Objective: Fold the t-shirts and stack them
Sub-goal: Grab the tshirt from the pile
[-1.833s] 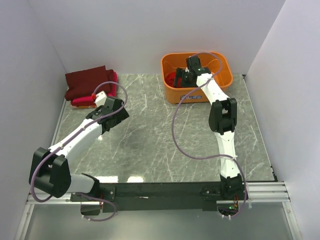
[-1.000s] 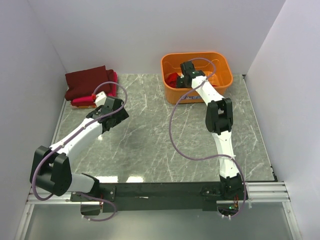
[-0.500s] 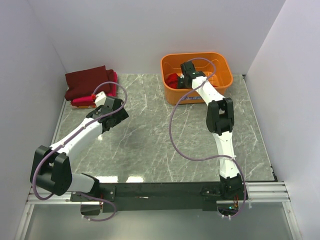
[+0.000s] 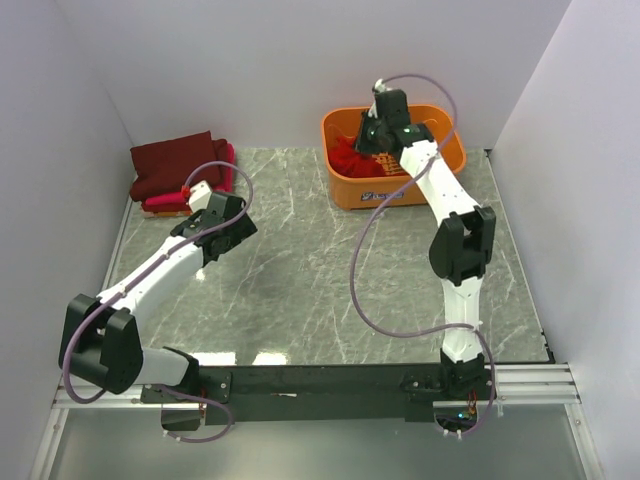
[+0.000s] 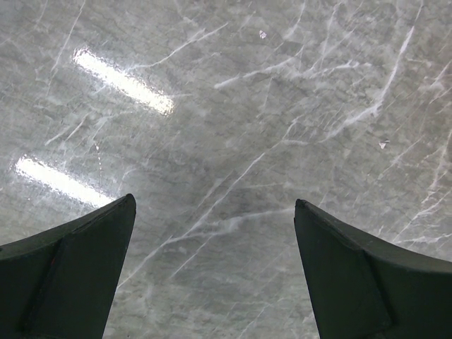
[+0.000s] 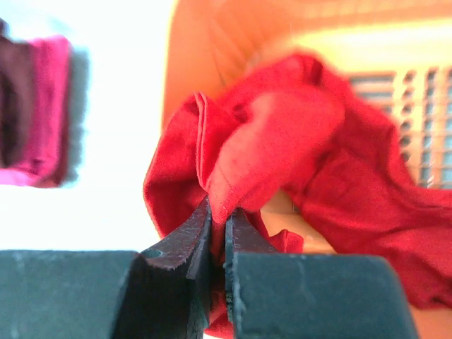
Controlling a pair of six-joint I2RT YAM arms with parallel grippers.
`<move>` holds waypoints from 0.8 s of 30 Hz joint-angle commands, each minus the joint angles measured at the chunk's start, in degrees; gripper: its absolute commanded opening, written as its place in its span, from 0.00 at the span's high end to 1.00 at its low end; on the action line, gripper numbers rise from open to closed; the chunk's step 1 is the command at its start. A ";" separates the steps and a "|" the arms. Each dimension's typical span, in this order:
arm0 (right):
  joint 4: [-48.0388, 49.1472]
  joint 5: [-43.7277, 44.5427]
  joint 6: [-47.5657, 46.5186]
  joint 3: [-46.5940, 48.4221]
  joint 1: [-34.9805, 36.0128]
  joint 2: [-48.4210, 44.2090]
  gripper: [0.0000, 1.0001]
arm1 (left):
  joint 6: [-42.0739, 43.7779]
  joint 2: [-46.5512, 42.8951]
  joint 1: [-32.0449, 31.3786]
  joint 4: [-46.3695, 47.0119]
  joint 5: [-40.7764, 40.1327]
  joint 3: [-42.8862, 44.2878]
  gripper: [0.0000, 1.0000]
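From overhead, the right gripper (image 4: 376, 133) reaches over the orange basket (image 4: 441, 166) at the far right of the grey marble table (image 4: 300, 270). The bright red t-shirt (image 4: 350, 158) is bunched in the basket's left half. This view does not show how the fingers meet the cloth.

The right wrist camera does show it. The right gripper (image 6: 219, 213) is closed tight on a fold of the bright red t-shirt (image 6: 282, 141), which is pinched right at the fingertips. The rest of the shirt spreads away from the tips against the orange basket's wall (image 6: 226, 42).

In the far left corner, the dark maroon t-shirt (image 4: 175, 160) lies folded on top of the hot pink t-shirt (image 4: 165, 204). The right wrist camera catches both only as a blur at its left edge.

The left gripper (image 4: 226, 216) hangs over the table's left side. Its own camera shows the left gripper (image 5: 213, 205) spread wide, with only bare marble (image 5: 233, 106) between the fingers and no cloth near them.
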 commanded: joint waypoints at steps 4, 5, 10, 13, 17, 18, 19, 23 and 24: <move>6.11 2.96 -3.14 0.87 0.50 -11.73 1.00 | 0.77 -3.62 0.25 0.91 0.47 2.35 0.01; 6.81 3.05 -3.40 0.87 0.50 -12.88 1.00 | 0.68 -3.89 0.25 0.91 0.47 2.26 0.01; 8.31 3.14 -5.16 0.60 0.68 -19.82 1.00 | 0.77 -5.20 0.25 1.44 1.09 1.73 0.01; 7.70 1.56 -5.86 2.09 1.20 -22.55 1.00 | 0.68 -5.82 0.25 1.26 1.00 1.91 0.01; 5.85 -1.51 -7.97 4.99 3.92 -25.80 1.00 | 0.42 -6.70 0.25 1.70 1.43 1.47 0.01; 5.59 -2.39 -8.58 5.61 4.54 -26.33 1.00 | 0.42 -6.87 0.25 1.79 2.05 1.38 0.01; 5.06 -3.01 -8.94 7.18 5.33 -26.86 1.00 | 0.33 -7.05 0.25 1.88 2.31 1.29 0.01; 5.93 -4.07 -11.92 10.00 12.43 -31.24 1.00 | -0.02 -8.89 0.25 2.23 3.37 0.15 0.01; 6.89 -3.98 -12.45 10.09 14.19 -32.21 1.00 | -0.11 -9.25 0.25 2.32 3.55 -0.02 0.01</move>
